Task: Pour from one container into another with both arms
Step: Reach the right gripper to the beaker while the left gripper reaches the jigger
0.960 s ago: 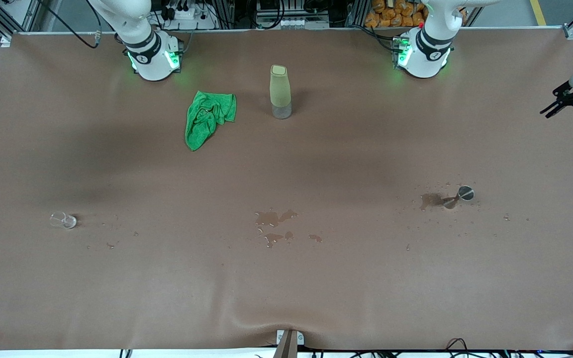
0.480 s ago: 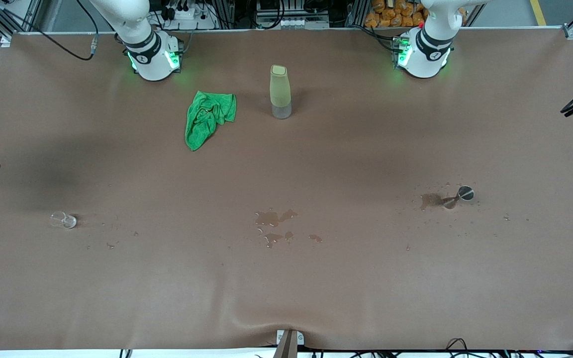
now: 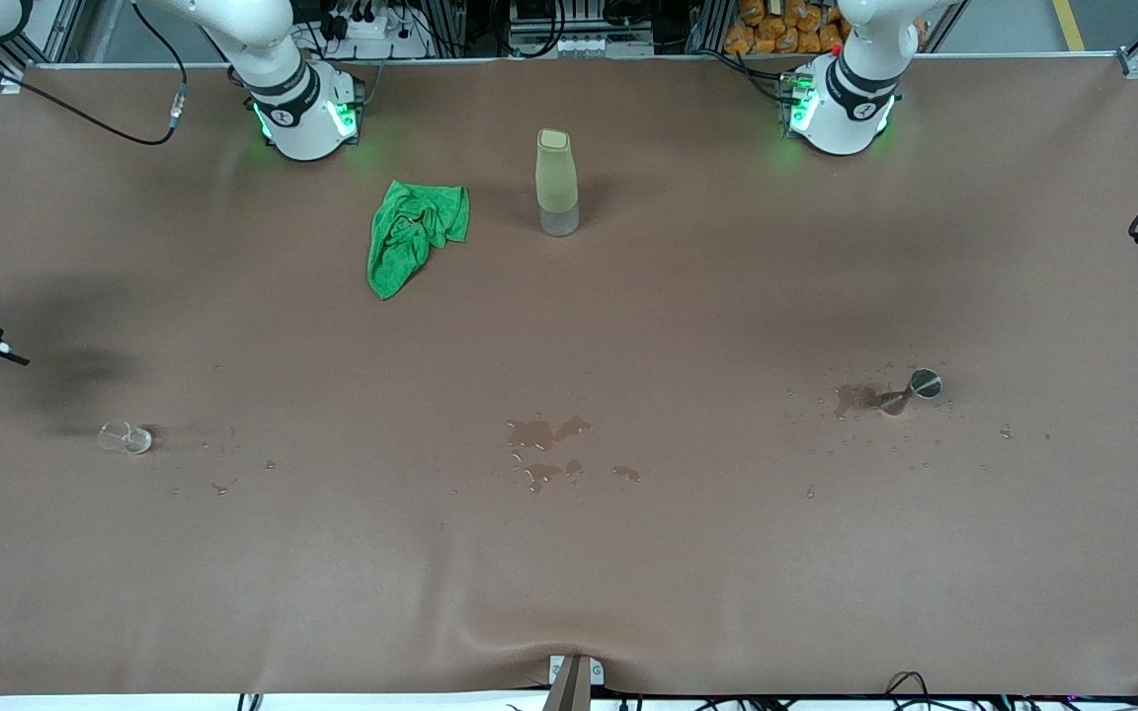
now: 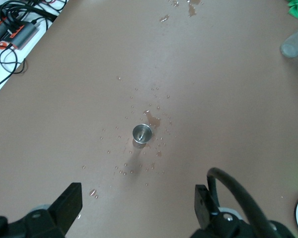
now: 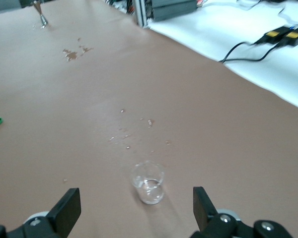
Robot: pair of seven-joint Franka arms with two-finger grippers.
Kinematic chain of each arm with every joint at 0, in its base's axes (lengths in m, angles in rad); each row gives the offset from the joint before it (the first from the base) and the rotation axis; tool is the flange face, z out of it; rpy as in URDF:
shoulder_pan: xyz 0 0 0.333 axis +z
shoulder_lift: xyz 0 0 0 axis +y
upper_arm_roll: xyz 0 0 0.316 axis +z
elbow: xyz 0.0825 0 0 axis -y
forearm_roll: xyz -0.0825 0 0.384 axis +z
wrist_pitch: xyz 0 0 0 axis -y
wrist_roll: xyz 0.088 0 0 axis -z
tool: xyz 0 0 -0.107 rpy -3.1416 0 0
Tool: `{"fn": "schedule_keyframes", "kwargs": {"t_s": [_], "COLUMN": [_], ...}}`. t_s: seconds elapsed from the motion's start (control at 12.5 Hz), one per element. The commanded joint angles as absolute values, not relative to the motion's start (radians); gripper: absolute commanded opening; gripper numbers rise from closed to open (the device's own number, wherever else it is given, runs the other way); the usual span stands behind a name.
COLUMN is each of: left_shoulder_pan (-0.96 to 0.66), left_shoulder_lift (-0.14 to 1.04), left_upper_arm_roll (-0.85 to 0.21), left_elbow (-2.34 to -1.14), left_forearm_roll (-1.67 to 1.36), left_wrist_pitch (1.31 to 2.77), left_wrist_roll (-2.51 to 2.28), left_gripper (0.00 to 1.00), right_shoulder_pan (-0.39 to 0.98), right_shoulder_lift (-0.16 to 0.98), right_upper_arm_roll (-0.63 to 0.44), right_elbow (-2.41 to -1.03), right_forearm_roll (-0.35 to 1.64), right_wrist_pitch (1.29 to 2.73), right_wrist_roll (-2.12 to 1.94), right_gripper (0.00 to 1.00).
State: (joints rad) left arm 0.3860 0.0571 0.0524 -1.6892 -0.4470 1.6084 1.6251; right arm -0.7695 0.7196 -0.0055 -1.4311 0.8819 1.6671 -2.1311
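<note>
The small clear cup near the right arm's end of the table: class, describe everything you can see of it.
The small clear cup looks like transparent glass or plastic, round, with an open rim and a thicker base. It stands upright on the brown table cover, alone, with nothing touching it. It looks empty or nearly so. Small water droplets dot the cover beside it. The right gripper, open, hangs above the cover close to it.

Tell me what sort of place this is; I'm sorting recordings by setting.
Most likely a robotics lab. Two arm bases are bolted to a brown-covered table, an aluminium frame runs round it, and cables and electronics sit just off the table's edge. On it are a steel jigger, a glass cup and spill marks.
</note>
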Motion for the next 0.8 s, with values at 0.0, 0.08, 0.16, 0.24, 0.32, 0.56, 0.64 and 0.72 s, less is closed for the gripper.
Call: {"fn": "schedule_keyframes", "kwargs": {"t_s": [0.0,0.08,0.16,0.24,0.32,0.56,0.64,0.72], "left_shoulder_pan": [0.439,0.468,0.489,0.514,0.528,0.555,0.56,0.56], "left_shoulder_lift": [0.104,0.132,0.162,0.194,0.225,0.302,0.331,0.357], "left_upper_arm_roll": [0.043,0.043,0.043,0.043,0.041,0.041,0.041,0.041], "left_elbow": [-1.71,-1.719,-1.733,-1.753,-1.764,-1.788,-1.801,-1.81], "left_forearm_roll": [-0.503,-0.538,-0.578,-0.627,-0.655,-0.728,-0.765,-0.791], "left_wrist_pitch": [1.603,1.603,1.601,1.601,1.603,1.601,1.595,1.595], "left_wrist_roll": [1.728,1.78,1.842,1.903,1.954,2.04,2.086,2.123], "left_gripper": [1.0,1.0,1.0,1.0,1.0,1.0,1.0,1.0], "right_shoulder_pan": [-0.813,-0.818,-0.818,-0.816,-0.815,-0.799,-0.792,-0.792], "right_shoulder_lift": [0.793,0.819,0.845,0.879,0.903,0.949,0.963,0.982], "right_upper_arm_roll": [0.017,0.017,0.015,0.017,0.017,0.023,0.023,0.023], "right_elbow": [-1.393,-1.393,-1.393,-1.393,-1.394,-1.394,-1.396,-1.397], "right_forearm_roll": [0.992,1.027,1.057,1.075,1.089,1.097,1.114,1.138], "right_wrist_pitch": [1.654,1.654,1.654,1.654,1.652,1.655,1.654,1.654], "right_wrist_roll": [-2.262,-2.316,-2.347,-2.361,-2.373,-2.421,-2.424,-2.443], "right_gripper": [1.0,1.0,1.0,1.0,1.0,1.0,1.0,1.0]}}
